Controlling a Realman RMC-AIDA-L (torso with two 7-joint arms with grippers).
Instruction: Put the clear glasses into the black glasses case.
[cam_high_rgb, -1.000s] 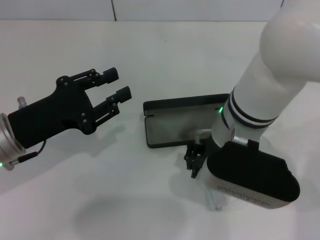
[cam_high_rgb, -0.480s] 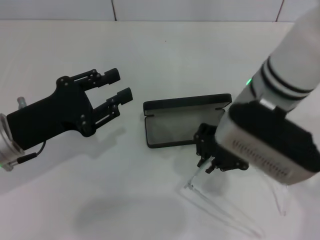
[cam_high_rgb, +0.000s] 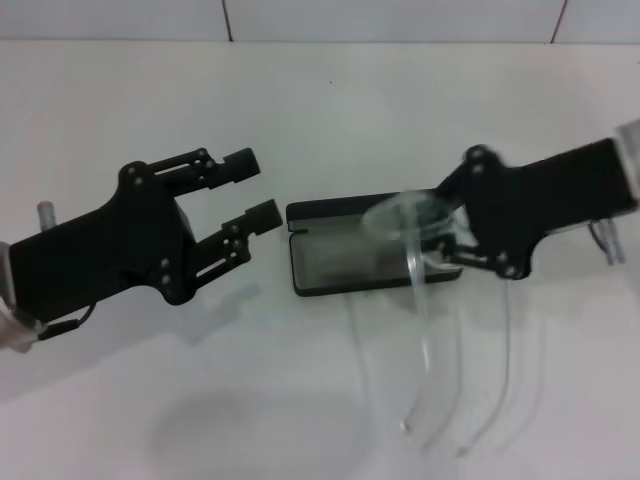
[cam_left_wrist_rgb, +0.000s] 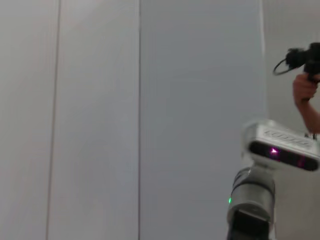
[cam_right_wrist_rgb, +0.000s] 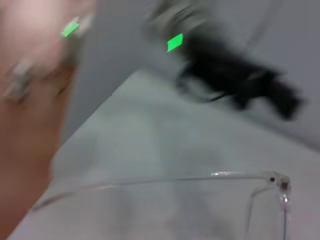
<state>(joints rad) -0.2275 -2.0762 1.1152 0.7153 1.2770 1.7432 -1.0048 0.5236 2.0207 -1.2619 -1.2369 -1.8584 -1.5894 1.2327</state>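
The right gripper has its fingers clamped on the lens of the clear glasses, holding them above the open black glasses case on the tabletop, arms hanging toward the robot. The left gripper hovers beside the case, fingers apart and empty.

You have a plain white surface before you, running back to a pale wall at its far edge. The black glasses case lies open on it, about midway between the left and right edges, its lid toward the far edge.
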